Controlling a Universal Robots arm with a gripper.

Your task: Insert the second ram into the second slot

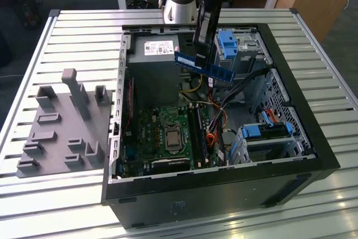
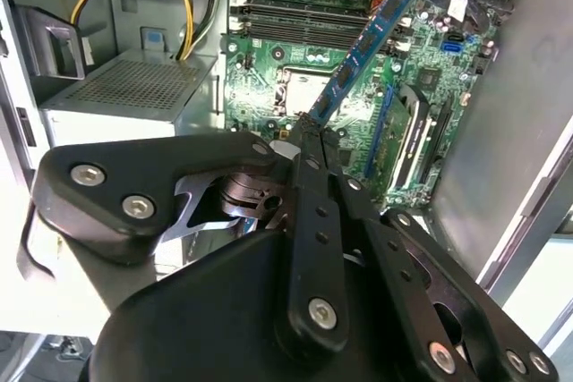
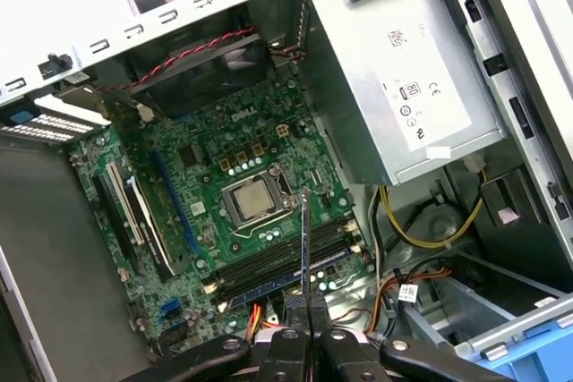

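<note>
My gripper (image 1: 200,53) is shut on the second ram (image 1: 218,71), a long blue stick with dark chips. It hangs roughly level in the air above the open computer case, over the back half next to the power supply. In the second wrist view the black fingers (image 2: 313,185) pinch the ram (image 2: 367,42) near its middle, which juts out over the motherboard. In the first wrist view the ram (image 3: 305,239) is edge-on above the row of dark memory slots (image 3: 286,266), well clear of them. One slot there shows a blue strip along it. The slots (image 1: 197,132) run beside the processor socket.
The grey power supply (image 1: 154,48) sits at the case's back. Blue drive-bay clips (image 1: 226,43) and a drive cage (image 1: 268,131) fill the exterior view's right side, with cables (image 1: 224,116) beside the slots. A grey fixture block (image 1: 61,121) lies outside, on the left.
</note>
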